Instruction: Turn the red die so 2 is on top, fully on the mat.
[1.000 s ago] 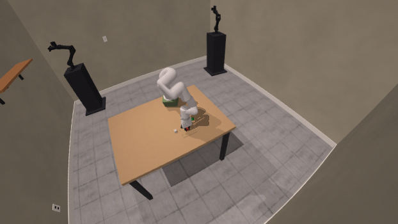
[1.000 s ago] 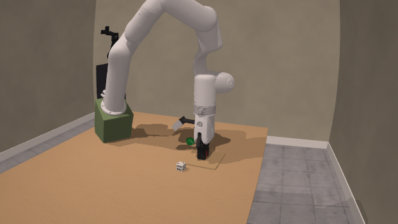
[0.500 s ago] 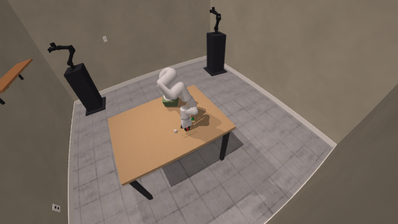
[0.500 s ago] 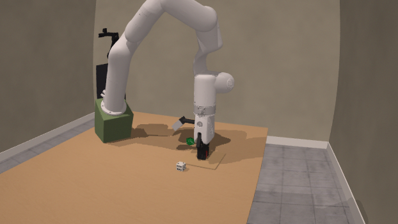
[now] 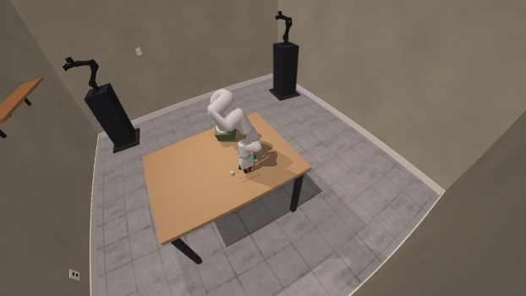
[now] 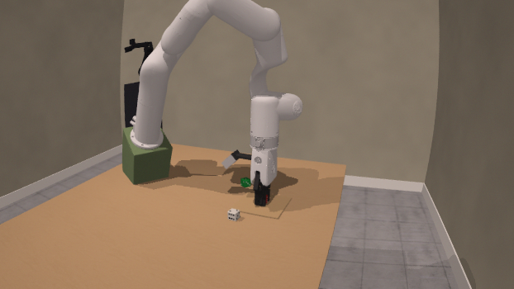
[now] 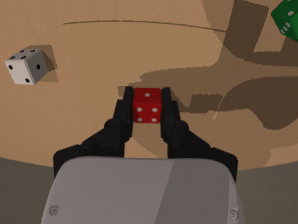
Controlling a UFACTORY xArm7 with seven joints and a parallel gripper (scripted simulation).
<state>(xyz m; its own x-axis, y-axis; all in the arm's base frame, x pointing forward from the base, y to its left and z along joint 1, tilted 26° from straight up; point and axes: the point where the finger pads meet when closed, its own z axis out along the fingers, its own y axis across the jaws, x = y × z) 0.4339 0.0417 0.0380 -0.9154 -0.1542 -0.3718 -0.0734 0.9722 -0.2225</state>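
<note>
The red die [image 5: 248, 170] [image 6: 267, 198] [image 7: 147, 114] stands between the fingers, over the thin tan mat [image 6: 277, 210] [image 7: 150, 42]. The wrist view shows a four on its larger face, which appears to be the top, and a one on the side facing the camera. My gripper [image 7: 147, 98] [image 6: 262, 202] points down and is open only slightly wider than the die, one finger close along each side. Any gap is too small to see. The die's other faces are hidden. The mat blends with the table, but its edge lines show.
A white die [image 5: 232, 172] [image 6: 234, 215] [image 7: 25, 68] lies on the table [image 5: 186, 190] [image 6: 145, 248] left of the mat in the wrist view. A green die [image 5: 254, 157] [image 6: 245, 182] [image 7: 290, 21] is on the arm-base side, partly cut off in the wrist view.
</note>
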